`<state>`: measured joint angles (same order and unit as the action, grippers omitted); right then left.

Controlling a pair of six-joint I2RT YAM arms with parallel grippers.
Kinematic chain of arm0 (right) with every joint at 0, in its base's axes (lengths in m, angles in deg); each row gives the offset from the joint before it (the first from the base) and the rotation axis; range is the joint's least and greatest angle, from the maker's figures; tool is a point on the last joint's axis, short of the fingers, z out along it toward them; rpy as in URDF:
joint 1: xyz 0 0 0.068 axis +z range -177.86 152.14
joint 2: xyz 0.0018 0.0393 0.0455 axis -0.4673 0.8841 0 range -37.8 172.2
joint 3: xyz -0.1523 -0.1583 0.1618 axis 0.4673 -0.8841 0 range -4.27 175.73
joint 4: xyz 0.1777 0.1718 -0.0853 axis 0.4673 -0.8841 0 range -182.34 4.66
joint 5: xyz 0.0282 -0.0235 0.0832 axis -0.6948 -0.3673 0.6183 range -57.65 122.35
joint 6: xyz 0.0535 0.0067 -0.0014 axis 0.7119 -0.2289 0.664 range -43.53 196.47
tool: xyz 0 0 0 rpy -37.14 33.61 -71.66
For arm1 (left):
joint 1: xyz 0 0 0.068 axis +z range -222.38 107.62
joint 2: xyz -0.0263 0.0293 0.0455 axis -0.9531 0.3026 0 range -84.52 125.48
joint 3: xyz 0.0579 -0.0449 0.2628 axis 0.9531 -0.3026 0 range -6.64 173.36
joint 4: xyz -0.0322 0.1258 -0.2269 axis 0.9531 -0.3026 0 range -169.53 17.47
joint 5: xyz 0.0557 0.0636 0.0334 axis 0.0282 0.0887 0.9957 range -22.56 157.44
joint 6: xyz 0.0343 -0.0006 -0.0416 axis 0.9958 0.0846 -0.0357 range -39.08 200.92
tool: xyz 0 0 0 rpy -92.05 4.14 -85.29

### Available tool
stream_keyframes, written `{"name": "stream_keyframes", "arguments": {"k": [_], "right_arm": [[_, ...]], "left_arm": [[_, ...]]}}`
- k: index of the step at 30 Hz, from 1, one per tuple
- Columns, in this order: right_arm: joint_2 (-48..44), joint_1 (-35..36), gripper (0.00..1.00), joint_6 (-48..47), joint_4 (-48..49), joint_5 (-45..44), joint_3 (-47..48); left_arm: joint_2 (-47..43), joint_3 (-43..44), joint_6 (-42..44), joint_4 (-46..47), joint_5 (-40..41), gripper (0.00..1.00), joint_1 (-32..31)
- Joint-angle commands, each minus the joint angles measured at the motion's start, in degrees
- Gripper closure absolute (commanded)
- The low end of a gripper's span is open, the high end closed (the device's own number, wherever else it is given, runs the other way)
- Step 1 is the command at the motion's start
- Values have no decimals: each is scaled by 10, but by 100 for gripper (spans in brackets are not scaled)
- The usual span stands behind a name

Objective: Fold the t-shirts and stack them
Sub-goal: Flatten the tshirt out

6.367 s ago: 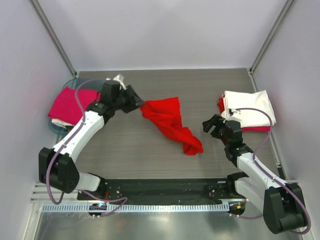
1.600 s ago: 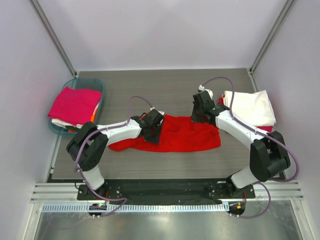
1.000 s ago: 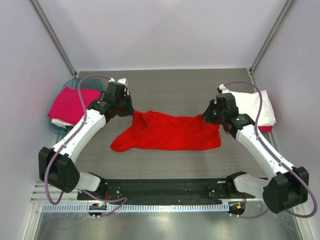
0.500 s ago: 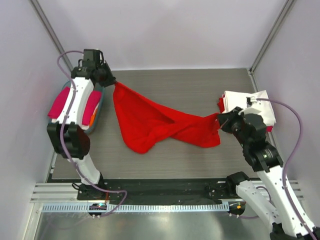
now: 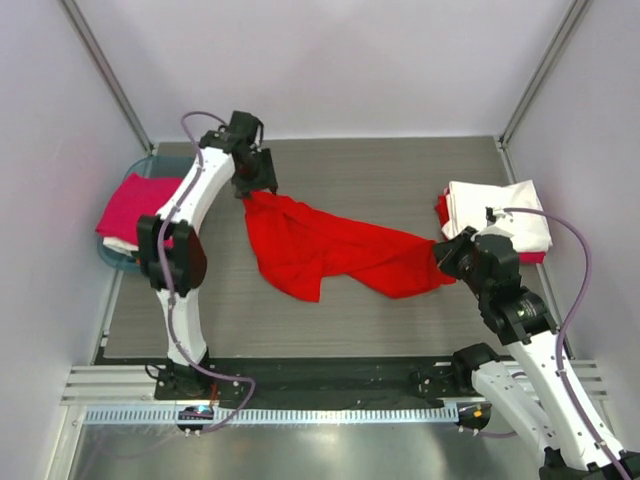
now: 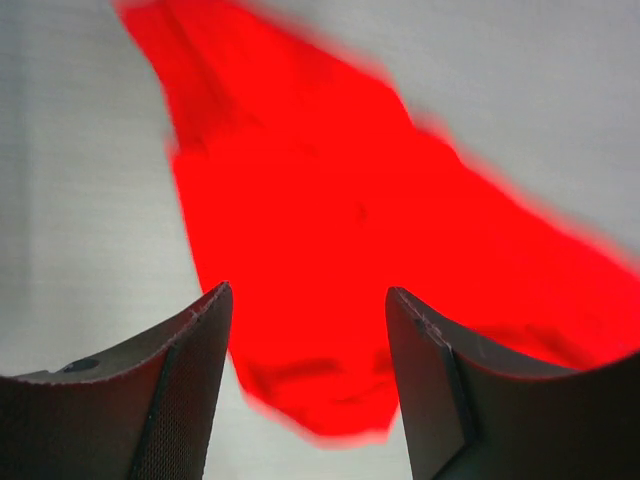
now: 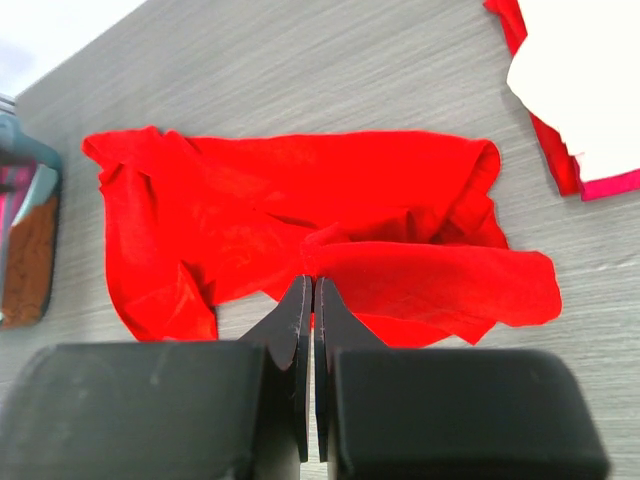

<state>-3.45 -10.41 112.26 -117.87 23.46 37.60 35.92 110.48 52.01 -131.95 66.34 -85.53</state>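
The left gripper (image 6: 307,292) is holding its jaws spread at the far left corner of the red t-shirt (image 5: 330,245). The right gripper (image 7: 308,282) is pressing its jaws together, seemingly pinching the shirt's right end. The shirt is lying twisted across the tabletop (image 5: 400,180). Pulling from the right alone risks bunching it further.

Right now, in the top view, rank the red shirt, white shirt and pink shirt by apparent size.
1. red shirt, spread out, clearly largest.
2. white shirt and pink shirt look alike; the pink is partly hidden, so no ranking.
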Motion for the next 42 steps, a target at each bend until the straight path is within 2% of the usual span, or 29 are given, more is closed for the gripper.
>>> {"name": "stream_keyframes", "arguments": {"k": [1,2,3,5,6,7,10,11,16,18,20,24,26,29,36,38,42], "right_arm": [[16,-1,99,-3,6,-9,8],[19,-1,99,-4,6,-6,8],[19,-1,98,-5,6,-6,7],[18,-1,97,-5,7,-11,0],[16,-1,96,-3,10,-15,-3],[13,-1,96,-1,12,-17,-10],[13,-1,98,-2,23,-18,-18],[16,-1,97,-1,24,-17,-18],[27,-1,97,-12,25,-6,-22],[27,-1,98,-12,26,-3,-26],[26,-1,98,-9,25,-1,-29],[22,-1,97,-1,26,9,-43],[26,-1,97,0,31,15,-47],[37,-1,97,1,37,23,-51],[37,-1,97,3,38,22,-52],[34,-1,97,3,38,22,-52],[33,-1,97,7,38,24,-50]], "left_arm": [[-221,-164,5,52,24,36,-53],[-253,-214,0,74,13,36,-60],[-313,-311,-7,119,-48,36,-64],[-364,-394,-36,150,-76,36,-79],[-391,-463,-43,175,-84,36,-84],[-435,-492,-60,183,-78,35,-101],[-516,-569,-100,196,-73,18,-128],[-530,-582,-127,196,-74,1,-134],[-586,-674,-225,228,-16,0,-139],[-596,-722,-276,284,-32,0,-137],[-600,-739,-298,315,-47,2,-137],[-598,-794,-374,386,-55,12,-141],[-587,-804,-394,424,-52,19,-152],[-550,-792,-411,436,-34,23,-188],[-490,-773,-510,445,96,29,-296],[-468,-767,-537,445,132,33,-310],[-423,-746,-549,447,170,34,-337]]}}
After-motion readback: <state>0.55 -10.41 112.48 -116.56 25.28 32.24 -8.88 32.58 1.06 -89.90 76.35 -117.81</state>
